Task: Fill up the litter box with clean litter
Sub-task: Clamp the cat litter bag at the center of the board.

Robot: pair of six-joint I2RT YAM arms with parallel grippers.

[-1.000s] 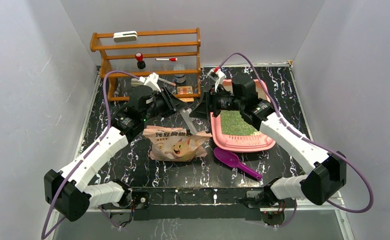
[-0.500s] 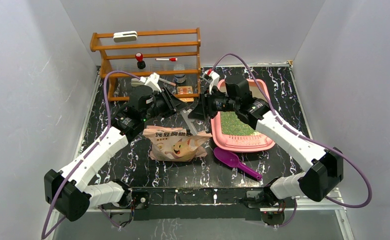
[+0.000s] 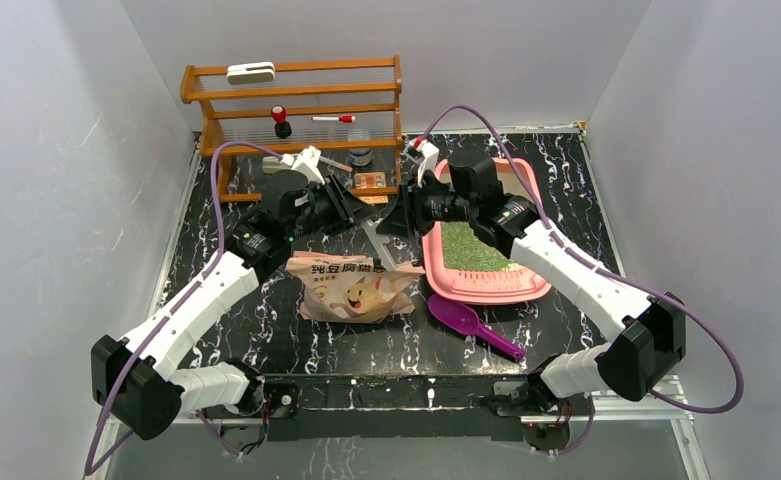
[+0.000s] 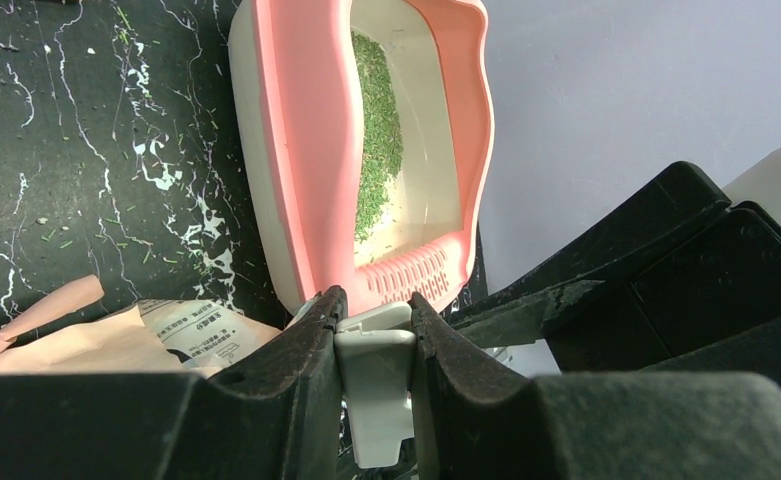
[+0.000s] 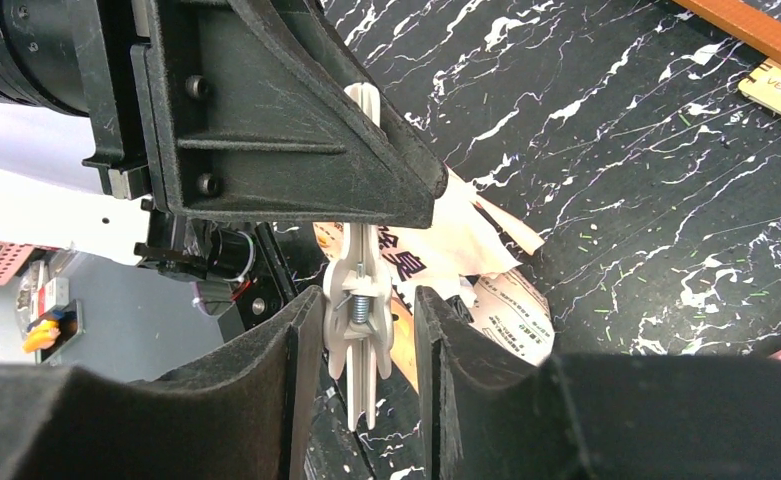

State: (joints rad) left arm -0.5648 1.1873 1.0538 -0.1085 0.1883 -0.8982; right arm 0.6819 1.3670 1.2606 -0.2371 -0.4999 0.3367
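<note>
(a) left end effector (image 4: 374, 302) clamped on white clip (image 4: 371, 385) | (b) bag (image 3: 351, 285) near centre, probably soft: take its top edge | (c) right end effector (image 5: 366, 292) half-closed astride the clip, a gap left; your wrist views show this, the top view hides it | (d) litter box (image 3: 486, 291) far right on counter (image 3: 266, 330); clean litter (image 3: 471, 248) inside looks loose and light: pour it.

Both arms are reaching forward and inward, wrists facing each other. The left gripper (image 4: 374, 308) is clamping a white clip (image 4: 374, 390). The right gripper (image 5: 365, 302) is straddling it, jaws partly apart.
</note>
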